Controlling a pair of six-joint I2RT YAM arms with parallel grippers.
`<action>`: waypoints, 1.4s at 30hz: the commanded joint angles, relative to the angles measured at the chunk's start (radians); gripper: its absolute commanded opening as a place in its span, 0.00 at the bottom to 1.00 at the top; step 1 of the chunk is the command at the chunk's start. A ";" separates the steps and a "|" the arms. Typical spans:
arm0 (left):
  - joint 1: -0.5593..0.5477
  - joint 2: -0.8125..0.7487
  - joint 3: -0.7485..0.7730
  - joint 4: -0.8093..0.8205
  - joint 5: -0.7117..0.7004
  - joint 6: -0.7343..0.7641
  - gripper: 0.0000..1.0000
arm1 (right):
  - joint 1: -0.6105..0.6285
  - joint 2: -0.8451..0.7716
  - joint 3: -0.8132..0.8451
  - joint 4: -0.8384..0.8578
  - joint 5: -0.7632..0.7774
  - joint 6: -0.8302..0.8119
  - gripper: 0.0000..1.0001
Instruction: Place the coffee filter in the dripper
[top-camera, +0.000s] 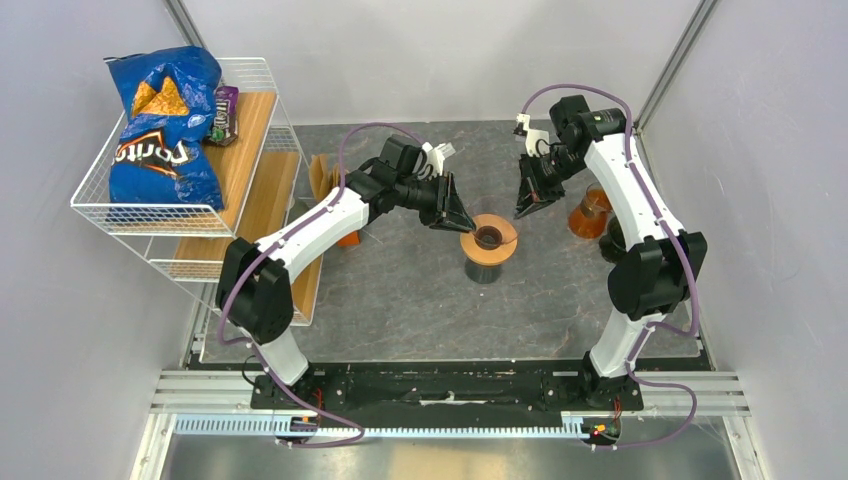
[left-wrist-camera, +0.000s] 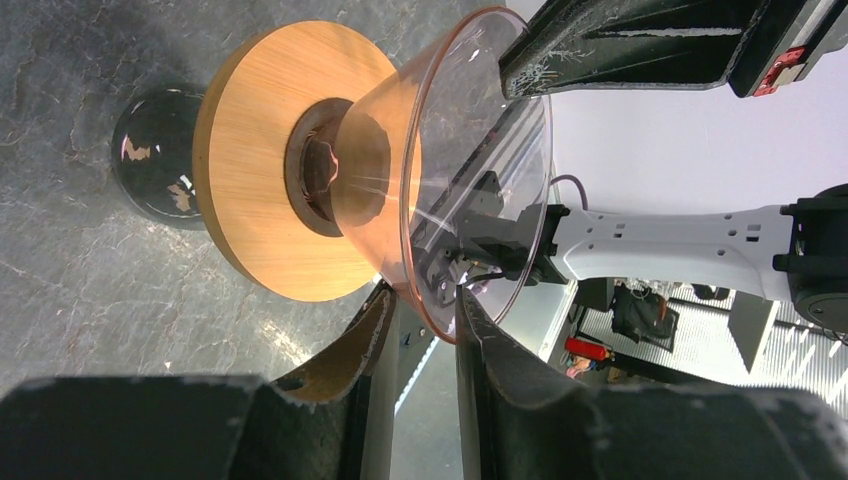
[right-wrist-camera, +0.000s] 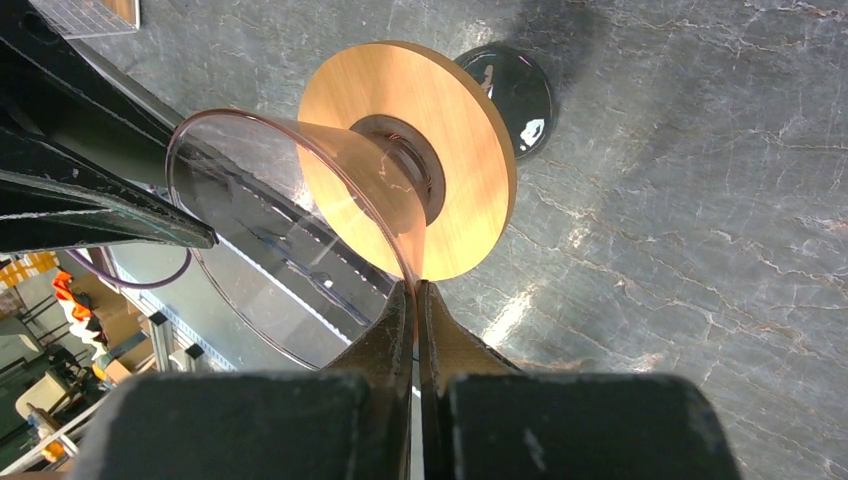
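The dripper (top-camera: 490, 237) is a clear orange-tinted cone with a round wooden collar (left-wrist-camera: 300, 160), seated on a dark glass vessel (left-wrist-camera: 150, 170) mid-table. My right gripper (right-wrist-camera: 415, 285) is shut on the cone's thin wall at its right rim. On the opposite side my left gripper (left-wrist-camera: 424, 295) pinches the rim, one finger inside the cone and one against its outer wall. In the top view both grippers (top-camera: 462, 222) (top-camera: 527, 207) flank the dripper. Tan paper-like pieces (top-camera: 320, 178) stand by the shelf. I cannot tell if they are the coffee filter.
A white wire shelf (top-camera: 95, 205) at the left holds a blue chip bag (top-camera: 160, 120) and a purple packet (top-camera: 225, 112). An orange glass piece (top-camera: 590, 212) and a dark object (top-camera: 612, 240) sit behind my right arm.
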 joint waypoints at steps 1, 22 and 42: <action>-0.007 0.047 -0.048 -0.051 -0.024 0.064 0.25 | 0.004 0.019 -0.020 0.031 -0.012 0.002 0.00; -0.006 0.067 -0.017 -0.091 -0.032 0.085 0.26 | 0.007 0.048 -0.071 0.063 0.011 -0.012 0.00; 0.002 0.119 -0.032 -0.116 -0.044 0.114 0.30 | 0.007 0.088 -0.067 0.065 0.025 -0.019 0.00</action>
